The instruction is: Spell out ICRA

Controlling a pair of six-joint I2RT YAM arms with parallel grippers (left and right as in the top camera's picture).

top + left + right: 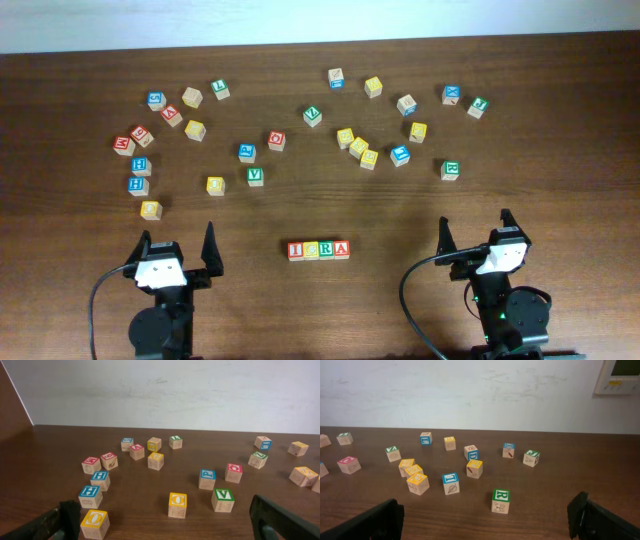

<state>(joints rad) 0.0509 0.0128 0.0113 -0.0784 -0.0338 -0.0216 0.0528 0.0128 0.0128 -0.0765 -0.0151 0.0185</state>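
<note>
A row of four blocks is seen at the near middle of the table, between the two arms. Its letters are small from overhead but appear to read I, C, R, A, so the word is judged to be spelled. The four are set side by side, touching or nearly so. The left gripper is spread wide with nothing in it, and so is the right gripper. Both are placed well apart from the row. The loose blocks are scattered farther back. Such wooden cubes may be expected to be light, stiff and fairly smooth, and not easily harmed. Should one need straightening, it would best be taken across its front and back faces, centred, since its sides are shut in by neighbours.
</note>
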